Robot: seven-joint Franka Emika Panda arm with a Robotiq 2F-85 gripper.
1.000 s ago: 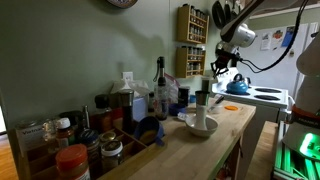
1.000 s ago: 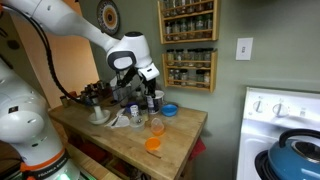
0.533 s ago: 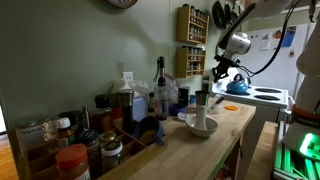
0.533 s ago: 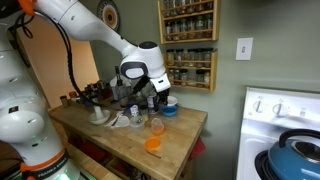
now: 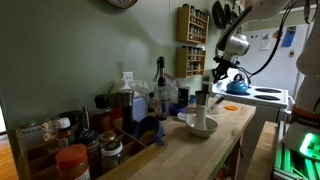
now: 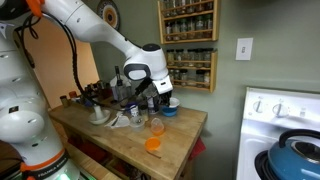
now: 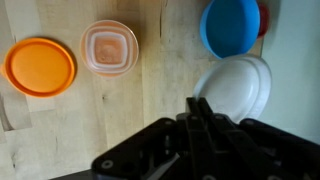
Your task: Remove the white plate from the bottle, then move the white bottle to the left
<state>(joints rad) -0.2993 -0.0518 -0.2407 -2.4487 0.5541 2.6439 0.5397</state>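
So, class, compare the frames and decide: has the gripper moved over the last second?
Yes. In an exterior view the gripper has shifted to the right, closer to the wall spice rack.

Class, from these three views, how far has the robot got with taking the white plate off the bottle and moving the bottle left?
Done: the plate is off the bottle. The white plate shows beside a blue bowl. In hand: the gripper hovers above the counter, jaws nearly shut on something thin, most likely the white plate's edge. Left: putting the plate down, then moving the bottle left.
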